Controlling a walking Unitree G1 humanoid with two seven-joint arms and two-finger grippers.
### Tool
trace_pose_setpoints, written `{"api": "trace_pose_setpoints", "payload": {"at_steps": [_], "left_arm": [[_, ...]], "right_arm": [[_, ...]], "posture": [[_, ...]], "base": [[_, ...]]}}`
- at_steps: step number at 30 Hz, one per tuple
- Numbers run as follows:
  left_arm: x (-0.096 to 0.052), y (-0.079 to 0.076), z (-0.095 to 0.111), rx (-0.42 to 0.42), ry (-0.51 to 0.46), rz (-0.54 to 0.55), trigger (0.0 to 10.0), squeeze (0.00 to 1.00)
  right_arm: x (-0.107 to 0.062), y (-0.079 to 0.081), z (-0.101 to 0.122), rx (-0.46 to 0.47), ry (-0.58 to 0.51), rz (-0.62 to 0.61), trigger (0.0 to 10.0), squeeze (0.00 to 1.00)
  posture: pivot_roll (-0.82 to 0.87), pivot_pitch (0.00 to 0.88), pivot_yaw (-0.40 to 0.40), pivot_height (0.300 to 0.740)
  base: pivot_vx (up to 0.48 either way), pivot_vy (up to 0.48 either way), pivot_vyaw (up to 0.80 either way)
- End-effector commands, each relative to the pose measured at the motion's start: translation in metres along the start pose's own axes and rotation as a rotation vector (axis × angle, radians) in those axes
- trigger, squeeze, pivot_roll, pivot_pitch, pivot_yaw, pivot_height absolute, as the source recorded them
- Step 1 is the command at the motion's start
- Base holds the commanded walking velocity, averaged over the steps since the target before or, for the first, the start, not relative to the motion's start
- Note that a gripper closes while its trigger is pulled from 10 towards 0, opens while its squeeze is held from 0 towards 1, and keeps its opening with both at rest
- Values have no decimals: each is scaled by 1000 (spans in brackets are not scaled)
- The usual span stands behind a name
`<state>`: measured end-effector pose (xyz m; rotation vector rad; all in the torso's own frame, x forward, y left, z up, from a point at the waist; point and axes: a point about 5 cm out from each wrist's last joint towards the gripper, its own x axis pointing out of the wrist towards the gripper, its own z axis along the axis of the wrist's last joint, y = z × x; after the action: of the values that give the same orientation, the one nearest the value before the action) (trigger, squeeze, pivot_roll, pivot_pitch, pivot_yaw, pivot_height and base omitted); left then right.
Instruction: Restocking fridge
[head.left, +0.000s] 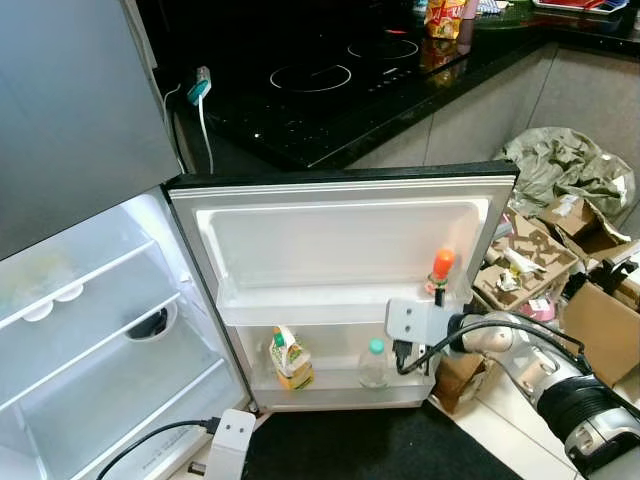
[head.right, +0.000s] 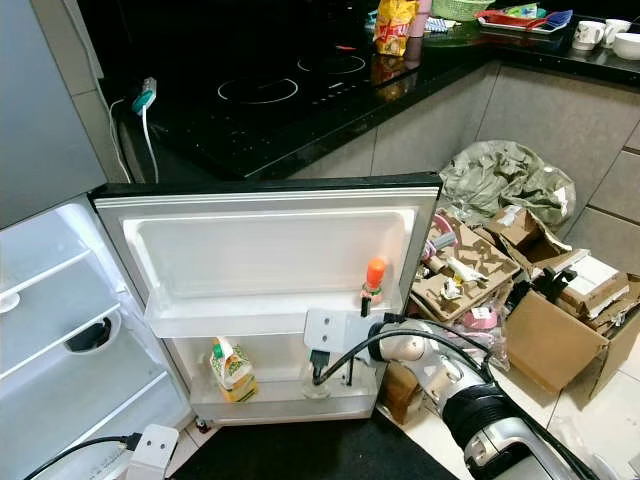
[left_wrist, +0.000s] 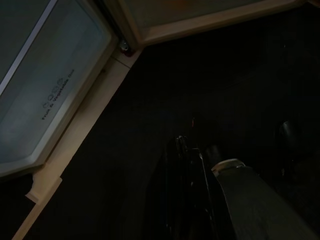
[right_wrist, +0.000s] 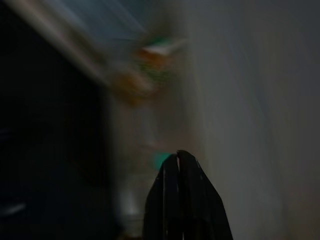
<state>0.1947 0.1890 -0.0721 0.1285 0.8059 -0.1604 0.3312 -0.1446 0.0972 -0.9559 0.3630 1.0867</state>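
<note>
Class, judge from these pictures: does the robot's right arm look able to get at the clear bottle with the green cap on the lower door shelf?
Probably yes. The right gripper is already at the open fridge door, beside the clear green-capped bottle, with nothing seen between them.

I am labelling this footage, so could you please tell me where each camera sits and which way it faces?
Left eye, head: looks down at the open fridge door; right arm shows.
Right eye, head: same scene; both show the juice carton on the door shelf.
Left wrist: faces the dark floor mat; left end effector hangs idle.
Right wrist: blurred, faces the door shelf; right end effector, shut.
</note>
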Motion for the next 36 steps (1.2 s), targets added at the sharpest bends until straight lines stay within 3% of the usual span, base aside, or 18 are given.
{"api": "trace_pose_setpoints", "payload": {"at_steps": [1, 4, 9, 11, 13, 16, 18, 25, 28, 31, 33, 34, 36], "left_arm": [[-4, 5, -11, 7, 36, 12, 10000, 0], [-4, 4, -13, 8, 45, 10, 10000, 0], [-4, 3, -14, 10, 52, 11, 10000, 0], [-4, 4, -14, 13, 55, 12, 10000, 0], [-4, 5, -14, 14, 50, 14, 10000, 0], [-4, 5, -13, 13, 45, 14, 10000, 0], [-5, 8, -12, 19, 36, 10, 10000, 0], [-5, 9, -3, 74, -28, -29, 10000, 0], [-3, -6, 28, 144, -231, -155, 10000, 0], [-8, -43, 77, 271, -489, -373, 10000, 0], [-18, -62, 104, 324, -613, -466, 10000, 0], [-18, -62, 104, 324, -613, -466, 10000, 0], [-31, -75, 127, 371, -711, -540, 10000, 0]], "right_arm": [[3, 15, 2, -13, -24, 111, 10000, 0], [4, 27, 7, -15, -70, 222, 10000, 0], [4, 17, 25, 13, -181, 176, 10000, 0], [5, -16, 38, 67, -250, -90, 10000, 0], [2, -41, 41, 72, -235, -302, 10000, 0], [-2, -51, 39, 86, -218, -372, 10000, 0], [-7, -65, 34, 67, -148, -465, 10000, 0], [2, -60, 27, -32, -25, -428, 10000, 0], [9, -57, 22, -77, 37, -444, 10000, 0], [9, -59, 17, -87, 80, -499, 10000, 0], [8, -61, 15, -91, 100, -520, 10000, 0], [8, -61, 15, -91, 100, -520, 10000, 0], [7, -63, 14, -97, 113, -534, 10000, 0]], "posture": [[-87, 82, 38, 726], [-87, 82, 39, 726], [-87, 85, 41, 726], [-89, 87, 45, 726], [-85, 92, 45, 726], [-82, 99, 45, 726], [-74, 115, 44, 726], [-43, 164, 39, 726], [-25, 193, 30, 726], [-15, 205, 23, 726], [-14, 215, 19, 726], [-14, 215, 19, 726], [-16, 219, 20, 726]], "base": [[0, 0, 0], [0, 0, 0], [0, 0, 0], [0, 0, 0], [0, 0, 0], [0, 0, 0], [0, 0, 0], [0, 0, 0], [0, 0, 0], [0, 0, 0], [0, 0, 0], [0, 0, 0], [0, 0, 0]]}}
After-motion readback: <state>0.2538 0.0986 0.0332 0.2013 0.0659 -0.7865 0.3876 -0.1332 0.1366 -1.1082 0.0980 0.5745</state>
